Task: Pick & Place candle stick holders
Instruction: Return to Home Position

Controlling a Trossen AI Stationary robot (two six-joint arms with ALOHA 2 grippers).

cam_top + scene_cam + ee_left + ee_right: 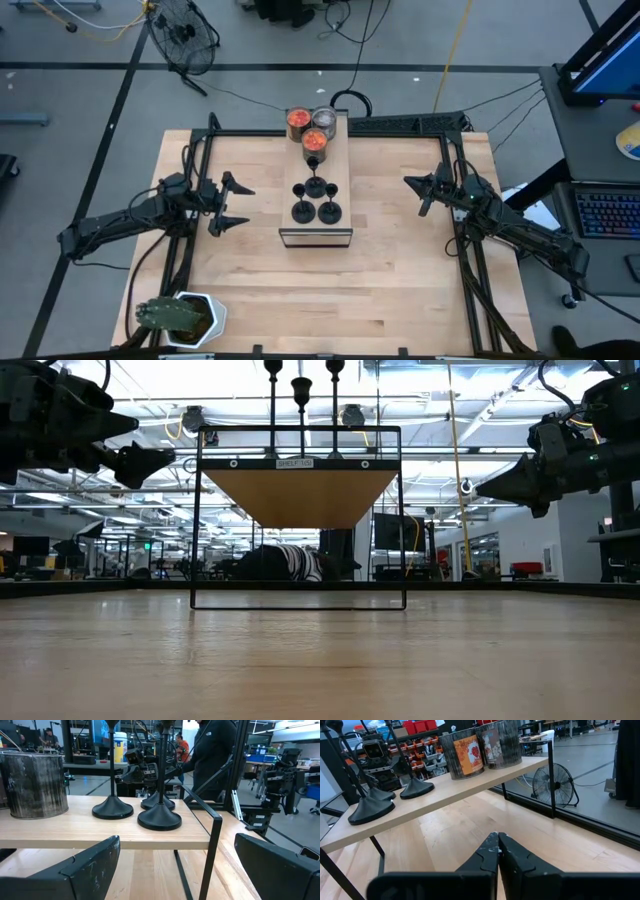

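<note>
Black candle stick holders (pixel 302 211) (pixel 330 211) stand by their round bases on a raised wooden shelf (pixel 340 160) at the table's middle. Three bases show in the left wrist view (pixel 159 817), and three stems rise above the shelf in the low view (pixel 301 410). My left gripper (pixel 238 205) is open and empty, left of the shelf at about its height, pointing at the holders; it also shows in the left wrist view (pixel 180 870). My right gripper (pixel 410 182) is shut and empty, right of the shelf; its closed fingers show in the right wrist view (pixel 498 842).
Two glass jars with orange contents (pixel 298 120) (pixel 316 141) and a silvery jar (pixel 324 118) stand at the shelf's far end. A potted plant (pixel 180 318) sits at the near left corner. The shelf has a thin black frame (pixel 215 845). A person (pixel 215 750) stands beyond the table.
</note>
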